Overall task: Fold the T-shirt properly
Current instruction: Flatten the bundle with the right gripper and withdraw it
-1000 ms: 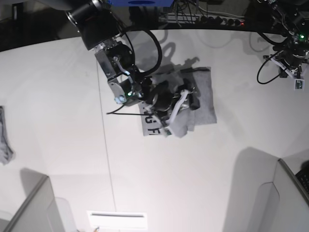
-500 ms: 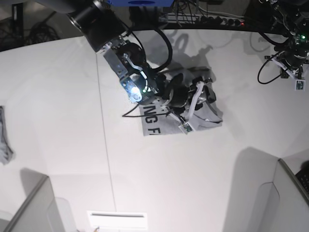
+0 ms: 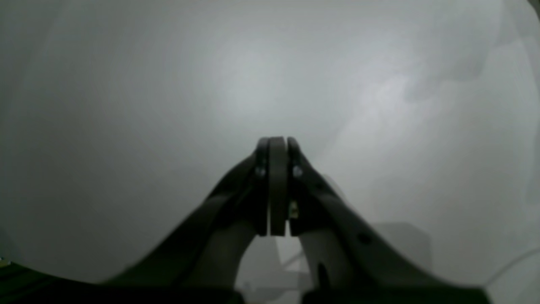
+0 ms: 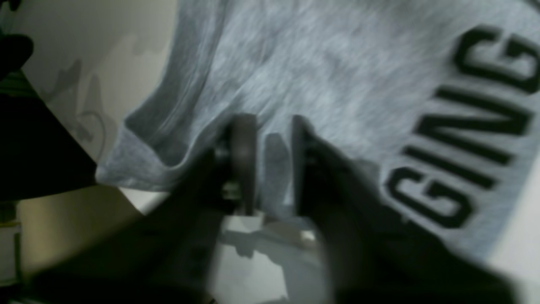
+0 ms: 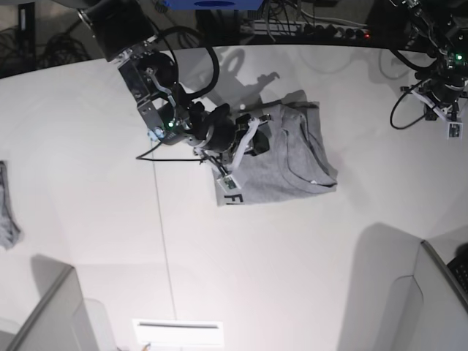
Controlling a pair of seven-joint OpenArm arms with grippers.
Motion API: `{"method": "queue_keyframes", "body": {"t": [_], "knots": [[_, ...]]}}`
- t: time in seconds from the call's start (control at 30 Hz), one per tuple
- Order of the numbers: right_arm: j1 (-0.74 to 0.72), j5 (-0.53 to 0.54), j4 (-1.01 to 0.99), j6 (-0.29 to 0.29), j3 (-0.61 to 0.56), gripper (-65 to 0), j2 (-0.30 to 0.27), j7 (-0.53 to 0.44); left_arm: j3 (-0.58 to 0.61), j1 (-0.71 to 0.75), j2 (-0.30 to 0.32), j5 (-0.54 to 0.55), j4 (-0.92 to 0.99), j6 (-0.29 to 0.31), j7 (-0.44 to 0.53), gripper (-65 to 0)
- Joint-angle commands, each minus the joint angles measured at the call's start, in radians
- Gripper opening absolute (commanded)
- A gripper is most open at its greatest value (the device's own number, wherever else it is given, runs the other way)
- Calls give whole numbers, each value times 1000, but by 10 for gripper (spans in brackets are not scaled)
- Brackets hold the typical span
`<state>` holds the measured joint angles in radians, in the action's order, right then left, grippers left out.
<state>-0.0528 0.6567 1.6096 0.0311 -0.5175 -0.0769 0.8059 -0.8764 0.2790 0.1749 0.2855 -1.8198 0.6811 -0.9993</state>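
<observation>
- near the front of the white table (image 5: pixel 241 270), a pale slotted panel (image 5: pixel 178 331) lies flat, with grey partition corners rising at either side.
- at the table's left edge a small scrap of grey cloth (image 5: pixel 7 208) lies well apart from everything else.
- mid-table, the t-shirt (image 5: pixel 289 164), heather grey, lies folded into a rough rectangle, its ribbed neckline curving along the right half and a sliver of black lettering (image 5: pixel 232 198) showing at the lower left corner.
- the right gripper (image 5: pixel 245 139) hangs over the shirt's left edge, well above the cloth; in the right wrist view its jaws (image 4: pixel 263 160) stand slightly apart with grey fabric showing between them, blurred, and they do not pinch that fabric. black block capitals reading "ging" (image 4: pixel 460 126) run down the cloth just beside it.
- far back on the table's right, the left gripper (image 5: pixel 439 91) sits well apart from the shirt; the left wrist view shows it (image 3: pixel 273 185) clenched tight, pads pressed together, nothing between them, over bare white surface.
</observation>
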Motion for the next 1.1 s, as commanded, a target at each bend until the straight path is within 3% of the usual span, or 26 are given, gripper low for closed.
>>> {"method": "queue_keyframes", "body": {"t": [0.0, 0.23, 0.37, 0.53, 0.63, 0.8, 0.87, 0.93, 1.03, 1.07], "knots": [[-17, 12, -9, 10, -43, -650, 18, -13, -4, -10, 16, 14, -22, -1, 20, -650], [-80, 12, -79, 10, -352, -650, 58, -13, 0, -21, 18, 14, -25, -1, 20, -650], [-100, 16, -50, 5, -359, -650, 36, -10, -5, -34, 22, 14, 1, -1, 20, -650], [-57, 15, 108, 3, -247, -650, -22, -10, 1, -33, 22, 16, -2, -1, 20, -650], [-9, 13, 165, 3, -115, -650, -54, -16, 21, -33, 2, 19, -5, 17, 18, -650], [104, 15, 232, 13, 139, -650, -105, -41, 81, -24, -54, 177, 5, 17, 13, -650], [152, 16, 262, 39, 191, -650, -131, -79, 107, -11, -74, 229, 5, 17, 13, -650], [204, 18, 286, 103, 233, -650, -156, -127, 122, -8, -84, 280, 5, 17, 13, -650], [278, 18, 295, 152, 308, -650, -162, -173, 139, -21, -93, 338, 10, 17, 13, -650], [298, 18, 295, 158, 336, -650, -162, -176, 138, -24, -93, 355, 15, 17, 13, -619]]}}
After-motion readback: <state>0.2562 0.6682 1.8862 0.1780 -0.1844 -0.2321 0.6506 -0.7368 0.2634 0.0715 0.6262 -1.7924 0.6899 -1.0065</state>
